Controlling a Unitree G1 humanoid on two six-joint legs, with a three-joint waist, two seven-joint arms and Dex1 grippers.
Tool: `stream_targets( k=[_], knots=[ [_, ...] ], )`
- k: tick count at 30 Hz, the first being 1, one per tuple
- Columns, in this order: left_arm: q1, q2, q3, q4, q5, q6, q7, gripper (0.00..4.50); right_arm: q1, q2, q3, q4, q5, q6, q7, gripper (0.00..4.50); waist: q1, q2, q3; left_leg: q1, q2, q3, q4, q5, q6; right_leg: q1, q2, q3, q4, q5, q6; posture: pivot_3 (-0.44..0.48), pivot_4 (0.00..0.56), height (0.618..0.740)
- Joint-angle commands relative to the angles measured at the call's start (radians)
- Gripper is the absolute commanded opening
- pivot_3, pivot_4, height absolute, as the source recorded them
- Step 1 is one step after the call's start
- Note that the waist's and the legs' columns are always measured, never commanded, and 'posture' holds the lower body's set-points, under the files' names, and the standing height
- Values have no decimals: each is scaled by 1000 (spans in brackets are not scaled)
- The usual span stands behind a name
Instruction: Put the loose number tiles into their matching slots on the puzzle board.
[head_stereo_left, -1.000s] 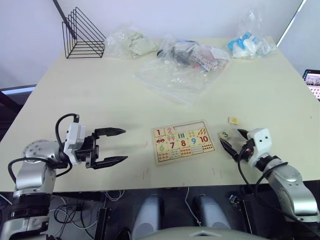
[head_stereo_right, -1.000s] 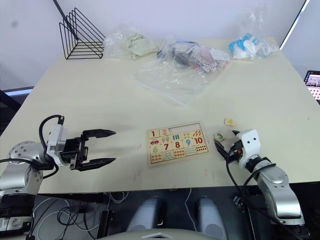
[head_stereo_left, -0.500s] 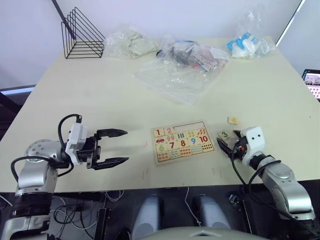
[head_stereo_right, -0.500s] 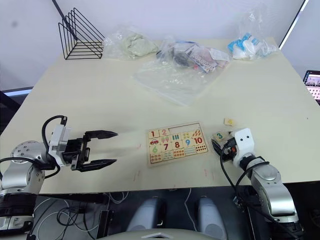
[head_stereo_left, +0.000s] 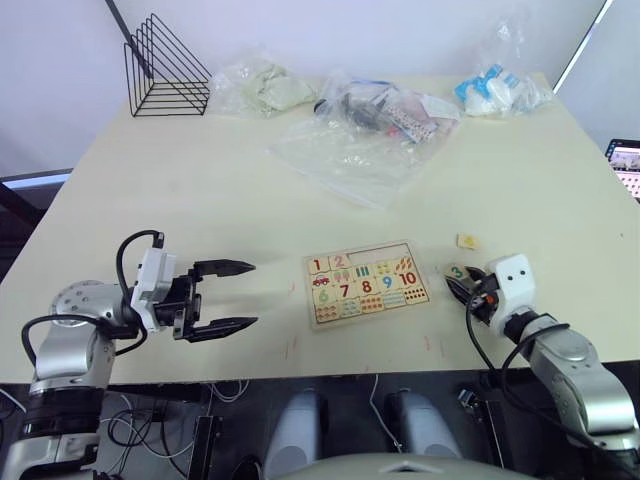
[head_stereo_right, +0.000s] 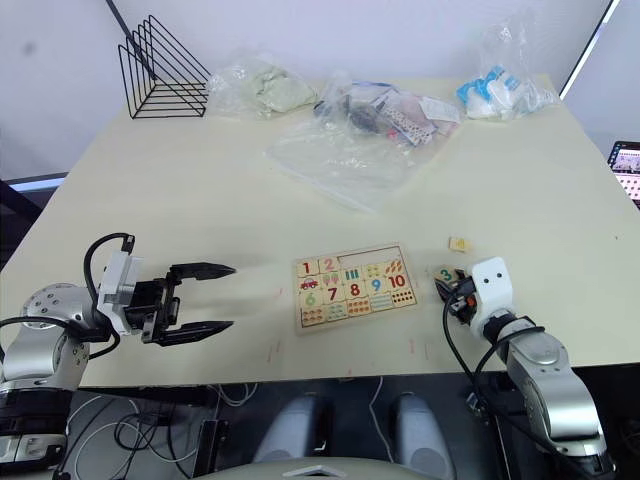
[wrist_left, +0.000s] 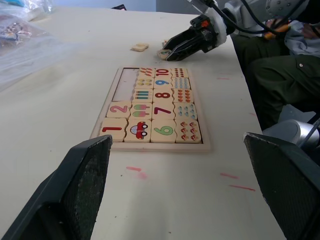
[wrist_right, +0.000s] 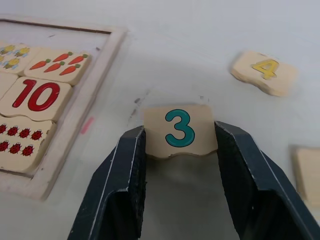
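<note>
The puzzle board (head_stereo_left: 365, 283) lies flat near the table's front edge, with the red 1 and 2 seated in its top row. The remaining slots (wrist_left: 127, 90) beside them stand empty. Just right of the board, my right gripper (wrist_right: 180, 131) is shut on the green 3 tile (wrist_right: 180, 129), one finger against each side of it; whether it is off the table I cannot tell. The yellow 4 tile (head_stereo_left: 466, 241) lies a little farther back, and another loose tile (wrist_right: 306, 169) rests close by. My left gripper (head_stereo_left: 250, 293) hovers open and empty, left of the board.
A black wire rack (head_stereo_left: 165, 70) stands at the back left. Clear plastic bags (head_stereo_left: 350, 140) with small items spread across the back middle, with more bags (head_stereo_left: 495, 90) at the back right. A lit screen (head_stereo_left: 625, 160) shows past the table's right edge.
My right gripper's fingers have closed from wide open onto the green 3 tile, and the hand has shifted slightly. The left arm has stayed put.
</note>
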Motion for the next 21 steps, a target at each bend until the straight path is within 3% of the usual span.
stream_targets(
  k=[1,10,17,21],
  knots=[
    [-15,14,6,-14,-17,-13,-26,4500,30,43,-38,-151,17,116,-95,1479,-1,0,0,0,0,0,0,0,0,0,0,0,0,0,0,0,150,740],
    [-52,15,-26,9,-17,-16,-38,4500,54,168,-14,-348,18,409,-269,1479,-2,0,0,-1,0,0,0,0,0,-3,0,2,1,0,0,0,150,740],
    [-57,36,-50,23,-30,-29,-38,4500,63,232,-23,-376,27,501,-300,1479,-3,-1,0,-1,2,0,-1,0,0,-3,0,2,0,0,0,0,150,740],
    [-58,44,-53,27,-36,-31,-38,4500,62,239,-22,-369,30,471,-287,3309,-3,-1,-1,-1,2,0,-1,0,0,-3,0,1,0,0,0,0,150,740]
  ],
)
